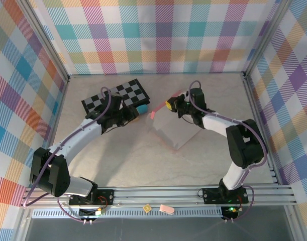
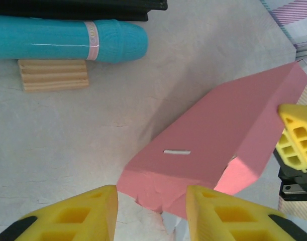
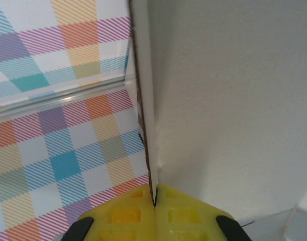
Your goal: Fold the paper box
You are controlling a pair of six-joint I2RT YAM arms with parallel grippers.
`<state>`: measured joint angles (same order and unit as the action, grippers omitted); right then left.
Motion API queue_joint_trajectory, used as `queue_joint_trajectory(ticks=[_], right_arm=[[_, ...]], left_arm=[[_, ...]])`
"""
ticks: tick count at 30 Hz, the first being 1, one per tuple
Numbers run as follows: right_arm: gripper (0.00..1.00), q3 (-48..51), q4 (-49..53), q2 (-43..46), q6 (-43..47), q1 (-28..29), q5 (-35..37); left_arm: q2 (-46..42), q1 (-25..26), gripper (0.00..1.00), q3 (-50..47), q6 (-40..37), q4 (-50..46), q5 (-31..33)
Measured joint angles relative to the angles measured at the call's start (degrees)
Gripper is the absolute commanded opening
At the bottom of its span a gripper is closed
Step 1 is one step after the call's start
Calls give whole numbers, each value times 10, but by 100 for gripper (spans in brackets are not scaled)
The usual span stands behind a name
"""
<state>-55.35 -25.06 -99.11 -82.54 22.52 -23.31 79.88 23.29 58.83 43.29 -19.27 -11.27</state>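
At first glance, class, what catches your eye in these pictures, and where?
The pink paper box stands out in the middle, one panel pinched by the shut right gripper. The left gripper hovers open at its pink corner. Bright plaid walls ring the table, with a checkered board at the back left.

No readable text, brand or number, pale band (image 2: 91, 40) around the teal bar (image 2: 42, 37) bearing tiny marks too small to make out, paper box (image 2: 218, 135) showing no legible print
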Motion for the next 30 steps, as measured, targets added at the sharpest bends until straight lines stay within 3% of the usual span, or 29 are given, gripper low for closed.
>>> queue_joint_trajectory(ticks=[24, 30], right_arm=[[0, 129, -201, -1, 55, -34, -122], [0, 130, -203, -1, 57, -42, -130]], left_arm=[[15, -2, 36, -24, -24, 50, -18], [36, 10, 21, -34, -85, 70, -66]])
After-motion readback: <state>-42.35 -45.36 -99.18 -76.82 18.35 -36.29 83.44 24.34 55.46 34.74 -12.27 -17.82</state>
